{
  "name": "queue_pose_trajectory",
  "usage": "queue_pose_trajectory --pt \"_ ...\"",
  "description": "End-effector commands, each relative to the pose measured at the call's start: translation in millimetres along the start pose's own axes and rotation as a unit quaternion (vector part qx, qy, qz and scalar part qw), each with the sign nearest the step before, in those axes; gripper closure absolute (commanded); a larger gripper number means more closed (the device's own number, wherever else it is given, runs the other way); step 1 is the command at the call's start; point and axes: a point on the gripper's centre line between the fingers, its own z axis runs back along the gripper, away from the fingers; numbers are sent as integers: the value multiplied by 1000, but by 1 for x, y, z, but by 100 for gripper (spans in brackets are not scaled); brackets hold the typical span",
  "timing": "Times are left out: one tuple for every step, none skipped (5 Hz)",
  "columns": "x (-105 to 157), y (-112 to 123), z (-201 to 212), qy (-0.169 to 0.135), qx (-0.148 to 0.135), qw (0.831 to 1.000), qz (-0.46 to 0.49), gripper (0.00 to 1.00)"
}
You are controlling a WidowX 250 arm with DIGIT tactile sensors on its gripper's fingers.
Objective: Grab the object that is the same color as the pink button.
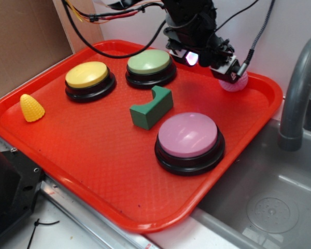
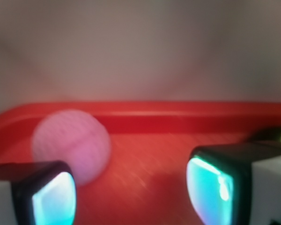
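The small pink ball lies on the red tray near its far right rim. In the wrist view the ball sits just beyond and above the left finger, not between the jaws. My gripper hovers right over the ball's near-left side; in the wrist view it is open, with bare tray floor between the two glowing fingers. The large pink button on its black base stands at the tray's front right.
A yellow button and a green button stand at the back. A green block lies mid-tray, a yellow corn toy at the left. A grey sink and faucet are right of the tray.
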Motion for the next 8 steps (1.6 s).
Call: queue_pose_trajectory --pt "28 -12 15 -45 -70 997 11 0" --pt "29 -15 6 -37 -69 997 10 0" --pt "27 -29 -7 -25 -71 997 -11 0" --pt "23 -37 -22 -3 -61 998 -19 0" --pt "19 -44 -27 2 -53 998 -26 76" --pt "18 -42 -23 5 -44 999 -14 100" --pt "19 -29 -8 43 -27 999 12 100" --pt "19 -6 29 68 -23 997 40 100"
